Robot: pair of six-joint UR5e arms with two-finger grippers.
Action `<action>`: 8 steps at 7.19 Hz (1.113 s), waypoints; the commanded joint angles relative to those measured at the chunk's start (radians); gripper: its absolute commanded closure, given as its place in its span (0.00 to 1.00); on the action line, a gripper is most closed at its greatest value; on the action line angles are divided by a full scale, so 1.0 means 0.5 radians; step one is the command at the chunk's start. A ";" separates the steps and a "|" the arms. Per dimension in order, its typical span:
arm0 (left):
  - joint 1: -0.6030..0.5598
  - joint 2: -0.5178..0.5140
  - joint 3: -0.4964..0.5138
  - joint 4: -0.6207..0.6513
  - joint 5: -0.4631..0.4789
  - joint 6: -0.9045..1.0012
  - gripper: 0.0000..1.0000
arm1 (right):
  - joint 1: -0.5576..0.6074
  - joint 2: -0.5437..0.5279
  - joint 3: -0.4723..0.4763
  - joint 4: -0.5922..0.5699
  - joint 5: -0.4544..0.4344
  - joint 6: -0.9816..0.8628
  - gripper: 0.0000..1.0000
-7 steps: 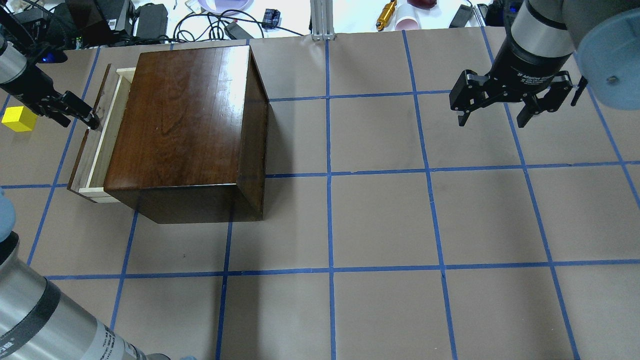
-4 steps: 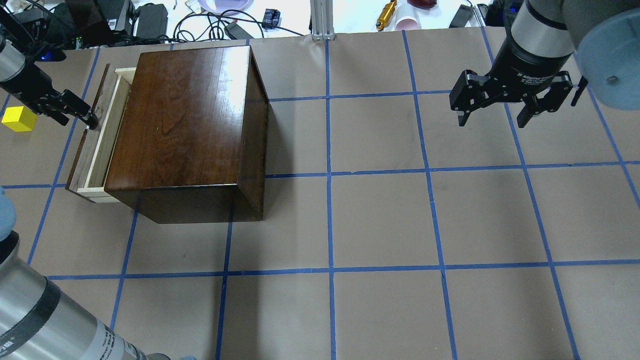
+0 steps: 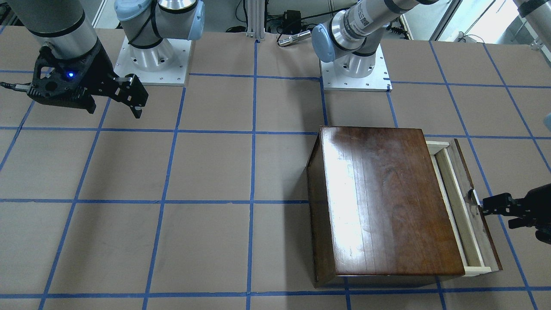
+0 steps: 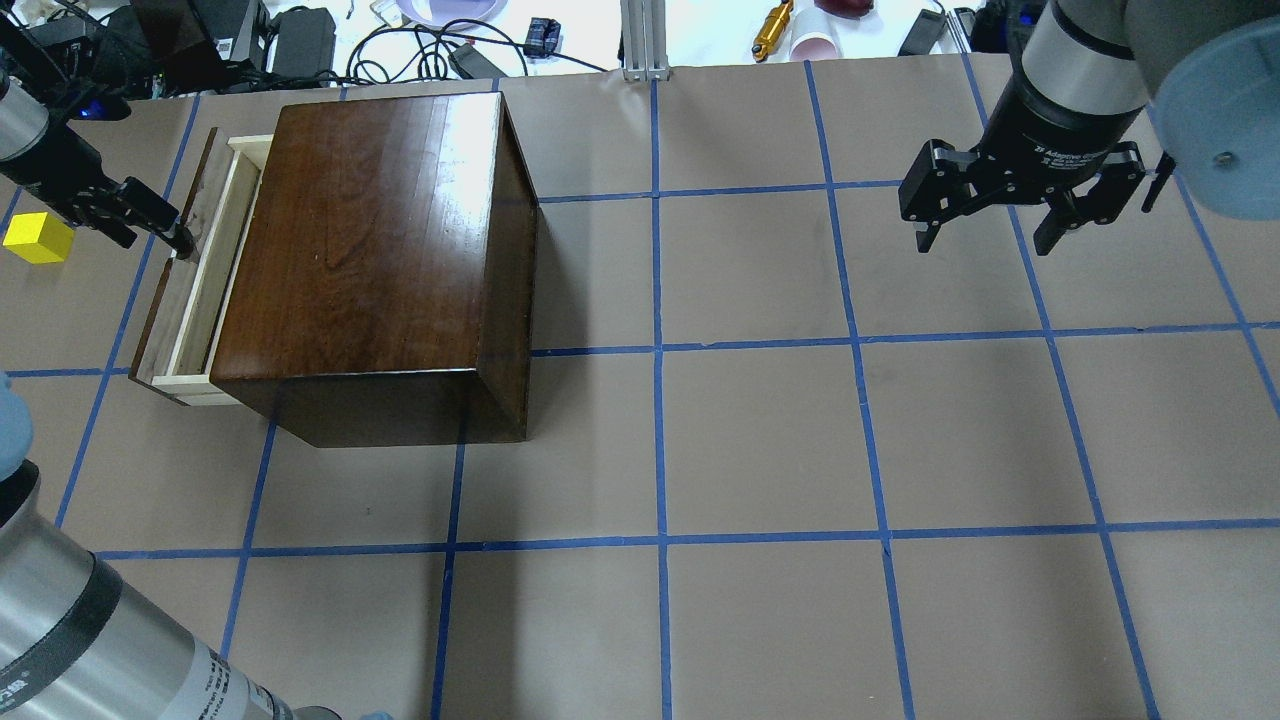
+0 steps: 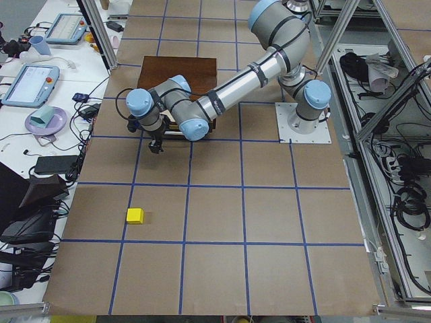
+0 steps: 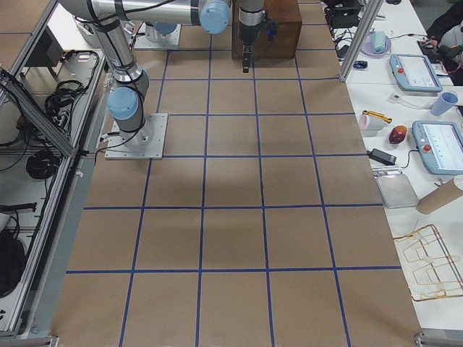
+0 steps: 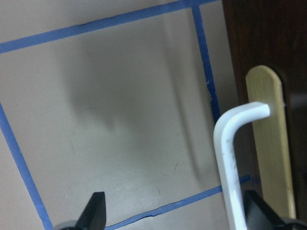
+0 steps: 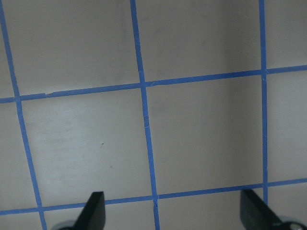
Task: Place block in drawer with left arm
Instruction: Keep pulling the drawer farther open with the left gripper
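The yellow block (image 4: 38,238) lies on the table to the left of the drawer, and also shows in the exterior left view (image 5: 135,215). The drawer (image 4: 190,290) stands partly pulled out of the dark wooden box (image 4: 370,240), with its pale tray (image 3: 458,202) showing. My left gripper (image 4: 172,238) is at the drawer's front panel, between block and drawer. In the left wrist view my left gripper (image 7: 177,213) is open, and the white handle (image 7: 230,158) is beside its right finger. My right gripper (image 4: 985,240) hangs open and empty at the far right.
The box sits at the table's far left (image 3: 387,198). Cables and small items (image 4: 400,40) lie beyond the far edge. The two arm bases (image 3: 150,56) (image 3: 355,69) stand at the robot's side. My left arm's forearm (image 4: 90,640) crosses the near-left corner.
The left gripper has moved a little to the left and the drawer has slid slightly further out with it. The right arm and the block have not moved.
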 commanded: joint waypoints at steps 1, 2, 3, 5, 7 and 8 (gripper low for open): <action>0.036 -0.024 0.004 0.004 0.010 0.044 0.00 | 0.000 0.000 0.000 0.000 0.000 0.000 0.00; 0.037 -0.024 0.004 0.004 0.010 0.044 0.00 | 0.000 0.000 0.000 0.000 0.000 0.000 0.00; 0.040 -0.021 0.004 0.007 0.010 0.044 0.00 | 0.000 0.000 0.000 0.000 0.000 0.000 0.00; 0.040 -0.027 0.056 -0.005 0.031 0.044 0.00 | 0.000 0.000 0.000 0.000 0.000 0.000 0.00; 0.043 -0.052 0.078 -0.005 0.049 0.069 0.00 | 0.000 0.000 0.000 0.000 0.000 0.000 0.00; 0.043 -0.061 0.084 -0.002 0.056 0.078 0.00 | 0.000 0.000 0.000 0.000 0.000 0.000 0.00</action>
